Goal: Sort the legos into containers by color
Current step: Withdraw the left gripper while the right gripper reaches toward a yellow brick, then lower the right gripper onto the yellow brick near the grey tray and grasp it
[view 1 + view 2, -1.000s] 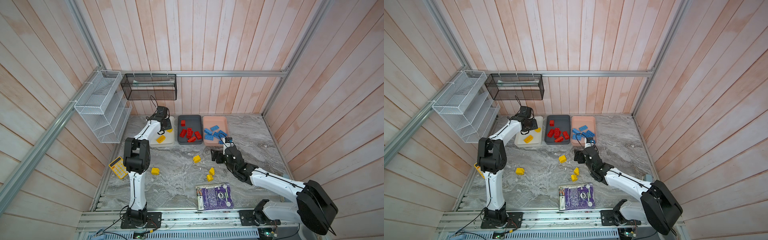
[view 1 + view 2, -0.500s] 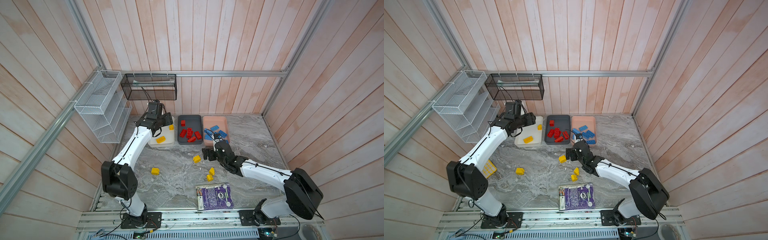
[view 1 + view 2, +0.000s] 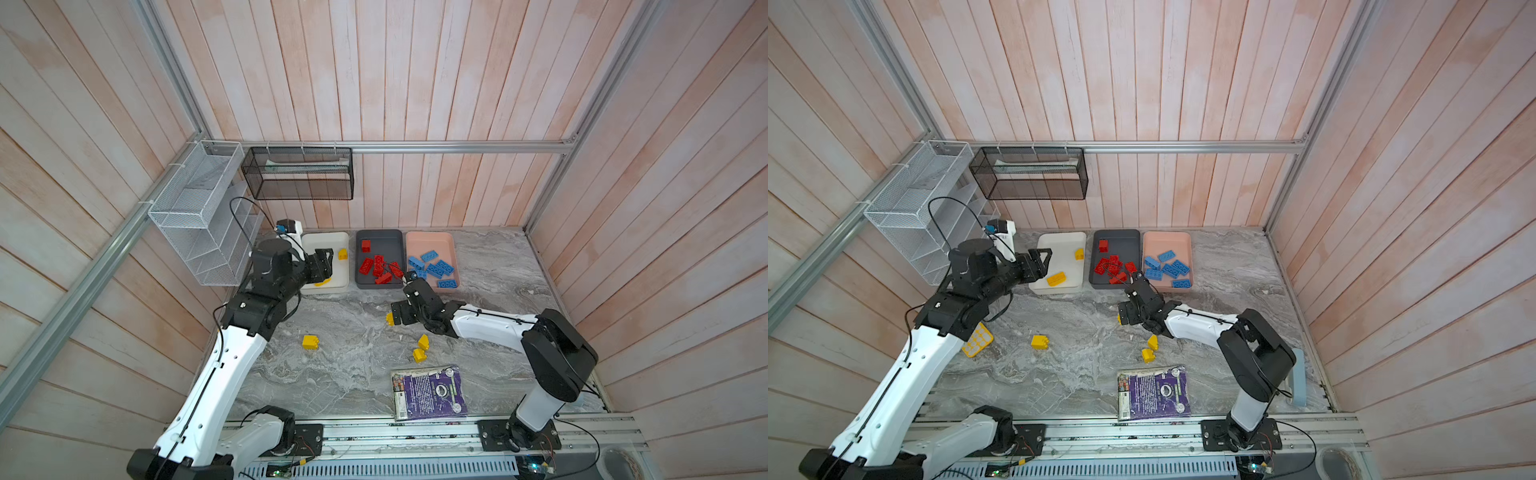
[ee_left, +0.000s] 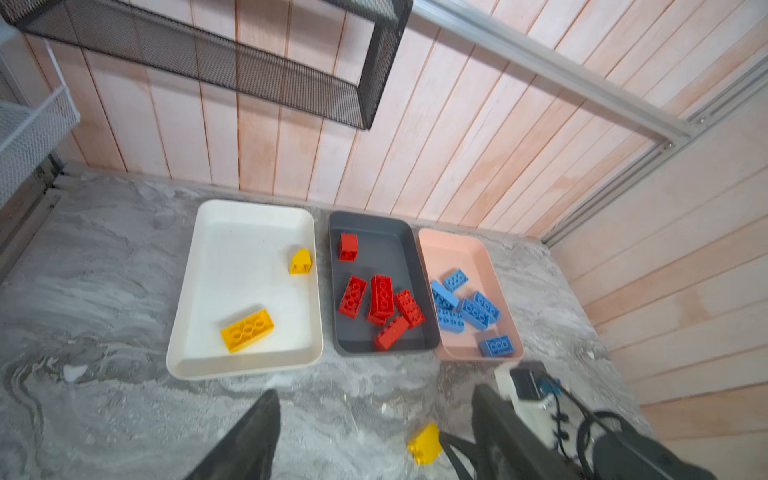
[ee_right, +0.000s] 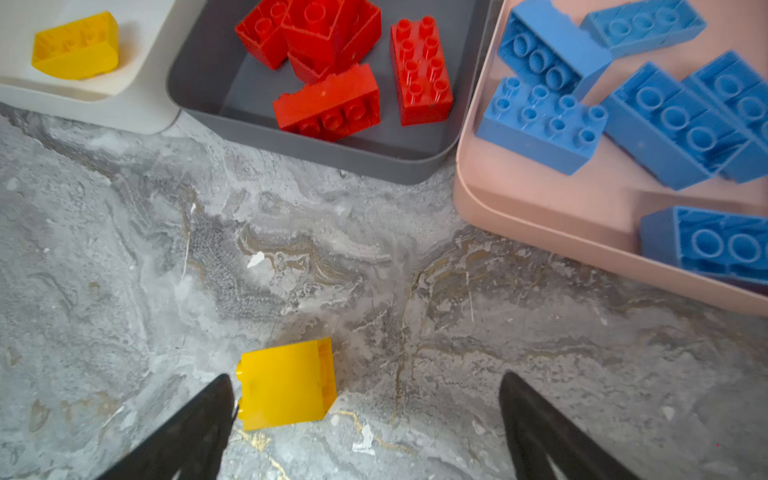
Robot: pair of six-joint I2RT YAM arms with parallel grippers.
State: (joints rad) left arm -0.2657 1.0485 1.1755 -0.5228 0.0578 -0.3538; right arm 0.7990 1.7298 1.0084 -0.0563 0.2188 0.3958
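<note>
Three containers stand in a row at the back: a white tray [image 3: 328, 245] with two yellow legos [image 3: 1056, 278], a dark grey tray [image 3: 380, 241] with several red legos [image 3: 378, 266], and a pink tray [image 3: 430, 243] with several blue legos [image 3: 434, 268]. My left gripper [image 3: 324, 266] hangs open and empty high above the table in front of the white tray. My right gripper [image 5: 365, 428] is open and low over the table, and a yellow lego [image 5: 286, 382] lies between its jaws, close to one finger. Three more yellow legos [image 3: 310, 342] [image 3: 423, 342] [image 3: 419, 355] lie loose on the table.
A purple booklet [image 3: 430, 392] lies near the front edge. A yellow calculator [image 3: 978, 340] sits under my left arm. A white wire rack [image 3: 199, 216] and a black mesh basket [image 3: 299, 174] hang on the walls at the back left.
My left arm has swung back and up from the white tray with its jaws spreading wider. My right gripper has opened fully and moved left to the yellow lego in front of the trays.
</note>
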